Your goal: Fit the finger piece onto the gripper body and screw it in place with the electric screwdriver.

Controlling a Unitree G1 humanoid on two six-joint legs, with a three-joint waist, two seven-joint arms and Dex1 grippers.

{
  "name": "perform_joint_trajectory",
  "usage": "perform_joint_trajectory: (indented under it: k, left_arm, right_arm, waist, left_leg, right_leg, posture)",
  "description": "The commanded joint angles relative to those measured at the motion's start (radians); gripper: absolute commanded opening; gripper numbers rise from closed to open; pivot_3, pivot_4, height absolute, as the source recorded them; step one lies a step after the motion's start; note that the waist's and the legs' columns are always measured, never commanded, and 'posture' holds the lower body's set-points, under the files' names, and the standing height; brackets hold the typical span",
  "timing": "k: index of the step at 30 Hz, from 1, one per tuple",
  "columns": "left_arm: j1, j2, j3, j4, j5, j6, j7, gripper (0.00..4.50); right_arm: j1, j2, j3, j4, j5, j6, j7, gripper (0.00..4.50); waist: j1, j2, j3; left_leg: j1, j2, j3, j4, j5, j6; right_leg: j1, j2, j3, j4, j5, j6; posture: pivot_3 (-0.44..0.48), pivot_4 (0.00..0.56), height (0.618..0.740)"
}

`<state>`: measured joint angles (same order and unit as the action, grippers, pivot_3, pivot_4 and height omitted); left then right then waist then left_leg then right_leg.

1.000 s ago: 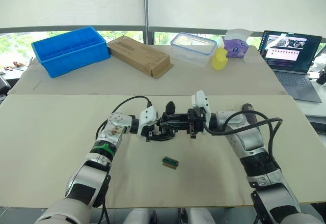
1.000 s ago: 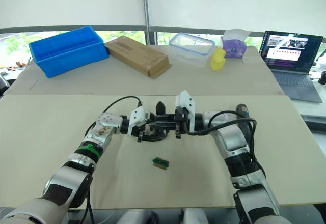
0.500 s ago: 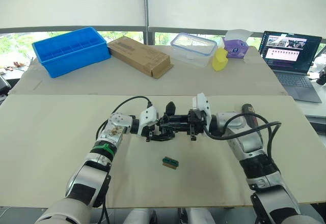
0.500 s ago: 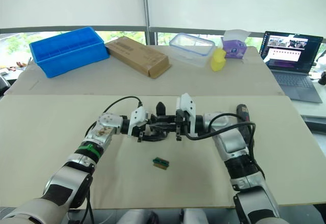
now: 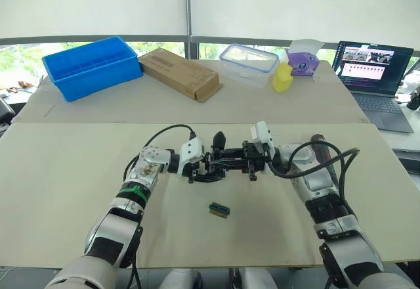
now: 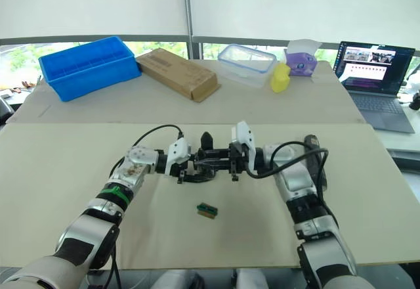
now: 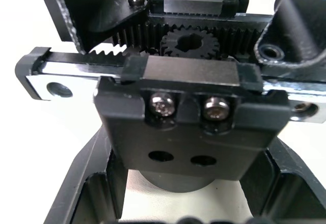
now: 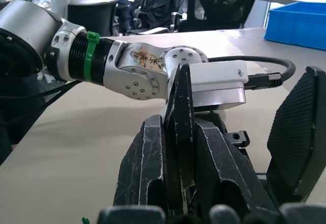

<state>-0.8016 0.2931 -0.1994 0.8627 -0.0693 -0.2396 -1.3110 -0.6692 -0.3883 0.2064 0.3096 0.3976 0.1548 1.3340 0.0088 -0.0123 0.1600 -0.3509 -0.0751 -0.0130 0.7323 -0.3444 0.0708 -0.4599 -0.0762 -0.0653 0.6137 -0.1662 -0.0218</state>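
The black gripper body (image 5: pixel 220 160) hangs just above the table's middle, my left gripper (image 5: pixel 203 165) shut on it. Its one pointed finger (image 5: pixel 219 138) sticks up. The left wrist view shows its gear, toothed racks and two screws (image 7: pixel 188 96). My right gripper (image 5: pixel 247 161) meets it from the right, shut on the finger piece (image 8: pixel 181 122), a thin black wedge pressed between my two fingers (image 8: pixel 145 168). The wedge's base lies against the body. Behind my right forearm, the dark electric screwdriver (image 5: pixel 319 140) lies on the table.
A small green-and-brown block (image 5: pixel 219 209) lies on the table below the grippers. On the far table stand a blue bin (image 5: pixel 92 64), a cardboard box (image 5: pixel 178 72), a clear container (image 5: pixel 249 62), a yellow object (image 5: pixel 283 77) and a laptop (image 5: pixel 371 66).
My right wrist has turned a little and its forearm has swung inward, still holding the finger piece against the body. The left arm has stayed put.
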Motion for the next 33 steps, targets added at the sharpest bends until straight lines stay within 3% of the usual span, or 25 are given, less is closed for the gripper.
perform_joint_trajectory:
  k: [1,7,12,21,33]
  left_arm:
    - [-0.020,0.003,0.019,-0.033,-0.017,-0.008,-0.007,2.34]
    - [-0.019,0.006,0.022,-0.035,-0.018,-0.006,-0.001,2.34]
    - [-0.016,0.008,0.025,-0.036,-0.015,-0.008,-0.004,2.34]
    - [-0.007,0.008,0.020,-0.047,-0.014,-0.008,-0.004,2.34]
    - [-0.007,0.006,0.023,-0.052,-0.015,-0.007,0.005,2.34]
  right_arm:
    - [0.039,-0.031,0.090,0.087,-0.103,0.085,0.014,0.33]
    - [0.129,0.012,0.041,0.046,-0.112,0.036,-0.140,0.33]
    - [0.156,-0.013,0.056,-0.011,-0.109,0.074,-0.132,0.33]
    - [0.057,-0.047,0.088,0.135,-0.138,0.027,-0.079,0.33]
    - [0.142,-0.053,0.065,-0.061,-0.074,0.087,-0.105,0.33]
  waist:
    - [0.001,0.000,-0.001]
    - [-0.002,0.004,-0.008]
    - [-0.003,0.007,-0.011]
    - [-0.006,0.007,-0.011]
    - [0.000,0.007,-0.012]
  left_leg:
    - [0.000,0.000,0.000,0.000,0.000,0.000]
    - [0.003,0.000,0.000,0.000,0.000,0.000]
    - [0.004,0.001,0.000,-0.002,0.000,0.000]
    - [0.004,0.001,0.000,-0.002,0.000,0.000]
    - [0.004,0.001,0.000,-0.002,-0.001,0.000]
  right_leg:
    - [0.000,0.000,0.000,0.000,0.000,0.000]
    - [0.002,0.000,0.000,0.000,0.000,0.000]
    - [0.002,0.000,0.001,0.001,0.000,0.000]
    - [0.002,0.000,0.001,0.000,0.000,0.000]
    - [0.002,0.000,0.002,0.000,0.000,0.000]
  posture:
    - [0.000,0.150,0.740]
    - [0.000,0.150,0.740]
    - [0.000,0.150,0.740]
    - [0.000,0.150,0.740]
    - [0.000,0.150,0.740]
